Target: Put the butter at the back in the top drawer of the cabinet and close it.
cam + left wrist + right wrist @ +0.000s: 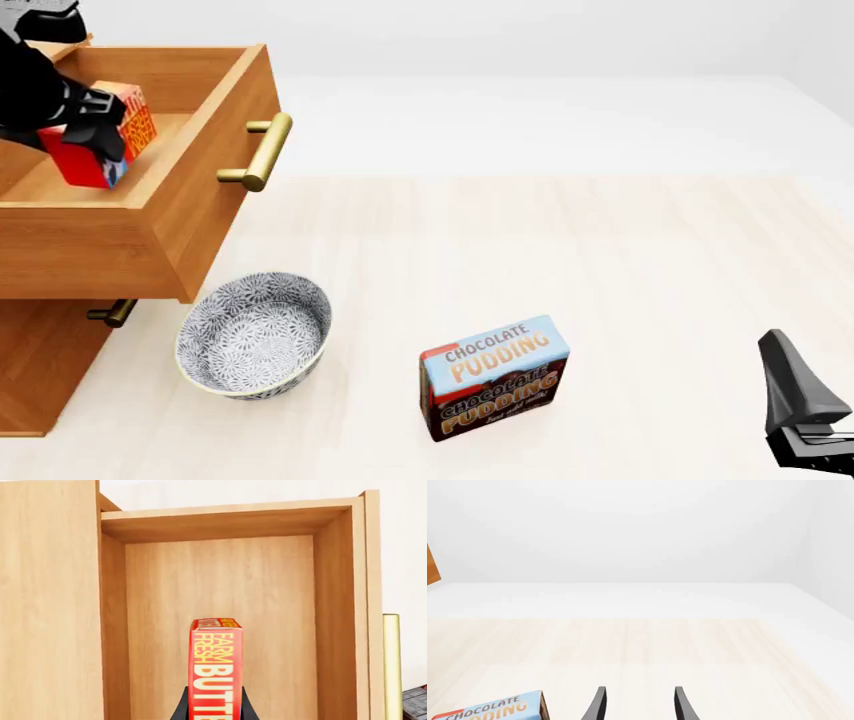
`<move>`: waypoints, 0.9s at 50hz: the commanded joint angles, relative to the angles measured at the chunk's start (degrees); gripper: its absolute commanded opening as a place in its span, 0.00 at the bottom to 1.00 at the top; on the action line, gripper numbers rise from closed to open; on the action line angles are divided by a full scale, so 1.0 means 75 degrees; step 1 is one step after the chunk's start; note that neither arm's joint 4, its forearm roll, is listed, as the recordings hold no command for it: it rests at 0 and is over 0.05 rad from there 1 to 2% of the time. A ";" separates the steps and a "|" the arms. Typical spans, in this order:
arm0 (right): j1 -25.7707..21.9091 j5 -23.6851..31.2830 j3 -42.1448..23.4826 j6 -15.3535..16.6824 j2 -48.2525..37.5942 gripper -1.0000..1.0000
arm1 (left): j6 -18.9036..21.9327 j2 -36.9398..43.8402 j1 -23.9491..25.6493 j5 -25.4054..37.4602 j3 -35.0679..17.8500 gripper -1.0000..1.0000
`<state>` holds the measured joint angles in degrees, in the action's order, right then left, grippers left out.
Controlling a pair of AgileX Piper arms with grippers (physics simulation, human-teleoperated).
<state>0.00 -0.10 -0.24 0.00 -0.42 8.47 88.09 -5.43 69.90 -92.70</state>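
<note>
The left claw [100, 125] is clamped on the butter [104, 135], its two dark fingers [181, 709] pressed against the box's broad sides, and holds it inside the open top drawer [200, 215] of the cabinet [47, 360]. In the left wrist view the butter [215, 670] stands on edge over the plain wood floor of the top drawer [220, 590], roughly midway between the drawer's side walls. Whether the box touches that floor cannot be told. The drawer is pulled well out of the cabinet, its brass bar handle [260, 153] pointing away from the cabinet over the worktop [601, 260].

On the worktop just beside the cabinet's base, below the drawer front, sits a patterned grey-and-white bowl [254, 335]. Further out from the cabinet, beyond the bowl, a Chocolate Pudding box [495, 377] stands upright.

The right claw [801, 410] rests well apart from the cabinet, at the opposite side of the worktop. Its fingers [597, 705] stand apart with nothing between them, and the pudding box [490, 710] lies off to one side of them.
</note>
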 commanded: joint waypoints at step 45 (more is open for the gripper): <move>0.0000 0.0000 0.0000 0.0000 0.0000 1.00 | -0.0344 -0.0312 0.0450 0.0000 -0.0384 1.00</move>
<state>0.00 -0.10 -0.24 0.00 -0.42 6.58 87.09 -3.66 69.90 -94.91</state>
